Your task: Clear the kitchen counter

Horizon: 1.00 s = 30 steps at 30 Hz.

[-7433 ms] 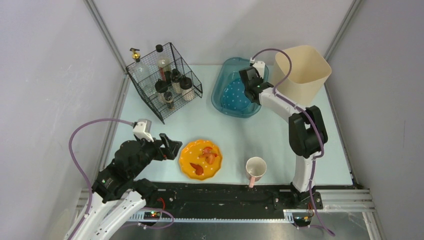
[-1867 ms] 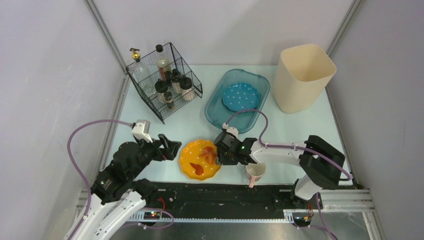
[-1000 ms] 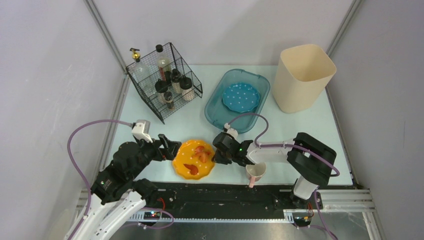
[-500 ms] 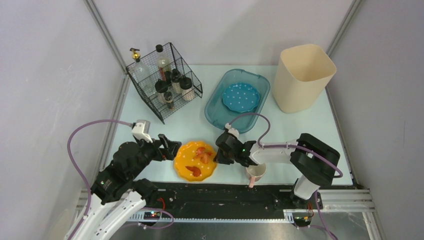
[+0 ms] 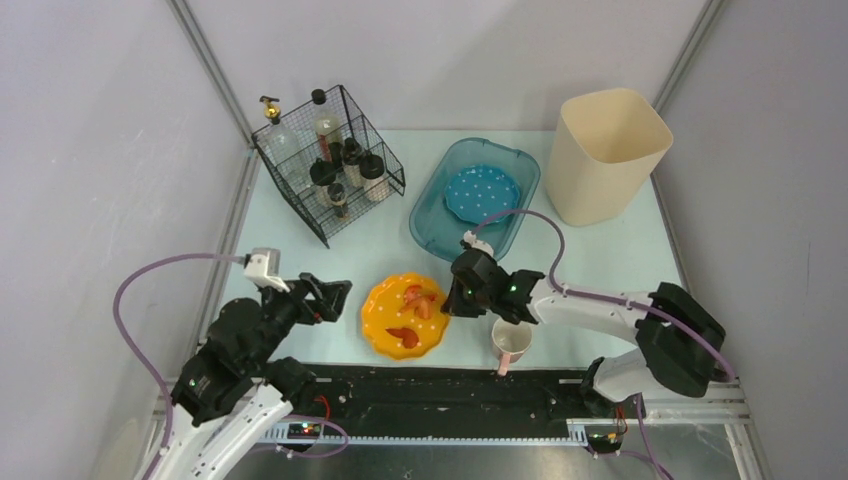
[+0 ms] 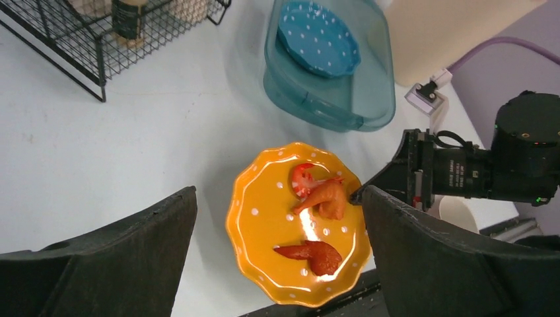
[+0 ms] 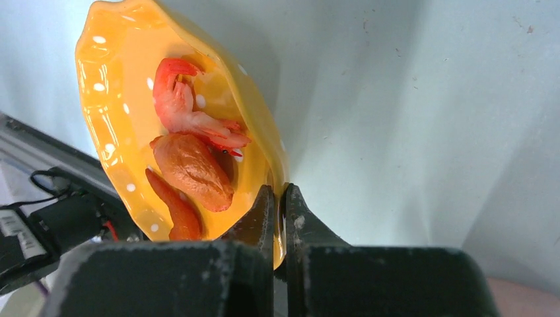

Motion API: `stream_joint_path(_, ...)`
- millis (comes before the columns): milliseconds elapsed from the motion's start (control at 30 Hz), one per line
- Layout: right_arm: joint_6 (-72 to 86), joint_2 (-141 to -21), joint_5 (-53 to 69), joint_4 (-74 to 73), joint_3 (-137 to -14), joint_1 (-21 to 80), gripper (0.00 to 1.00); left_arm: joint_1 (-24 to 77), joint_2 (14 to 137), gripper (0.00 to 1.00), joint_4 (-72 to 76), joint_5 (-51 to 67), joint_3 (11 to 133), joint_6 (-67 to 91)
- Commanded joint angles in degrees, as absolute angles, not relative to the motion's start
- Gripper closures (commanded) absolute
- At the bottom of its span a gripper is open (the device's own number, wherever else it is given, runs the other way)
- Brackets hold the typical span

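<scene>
An orange dotted plate (image 5: 402, 315) with a shrimp, a fried piece and a red piece on it sits near the front of the pale mint-blue kitchen counter (image 5: 400, 245). My right gripper (image 5: 452, 300) is shut on the plate's right rim; in the right wrist view the rim (image 7: 280, 198) is pinched between its fingers and the plate (image 7: 132, 99) tilts up off the counter. My left gripper (image 5: 335, 295) is open and empty just left of the plate. In the left wrist view the plate (image 6: 264, 238) lies between and beyond its open jaws.
A teal tub (image 5: 440, 215) holds a blue dotted plate (image 5: 482, 193). A black wire basket (image 5: 328, 165) of bottles stands at the back left, a cream bin (image 5: 605, 150) at the back right. A white mug (image 5: 511, 341) stands beside my right arm near the black front rail (image 5: 430, 385).
My right gripper left the tub, came to the orange plate and shut on its rim. The plate slid left, then back right and tilted. My left arm drew back slightly.
</scene>
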<state>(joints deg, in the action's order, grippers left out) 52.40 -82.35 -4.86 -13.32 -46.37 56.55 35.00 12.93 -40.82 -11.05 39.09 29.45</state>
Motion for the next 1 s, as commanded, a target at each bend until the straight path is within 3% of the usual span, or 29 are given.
stream_joint_path(0,51.74,-75.26,0.76,-9.93,-53.30,54.87,1.00,35.31,7.70,0.02,-39.83,-16.93,38.57,31.14)
stream_joint_path(200,50.78,-70.36,3.46,-14.57,-56.03,50.34,1.00,35.31,0.93,0.02,-40.21,-21.07,38.09,32.22)
stream_joint_path(467,45.74,-67.06,5.38,-25.42,-67.87,40.11,1.00,35.33,2.39,0.02,-40.18,-20.01,38.25,31.94)
stream_joint_path(967,42.53,-75.26,6.50,-39.56,-95.57,18.63,1.00,35.33,3.24,0.02,-40.21,-18.86,38.28,31.79)
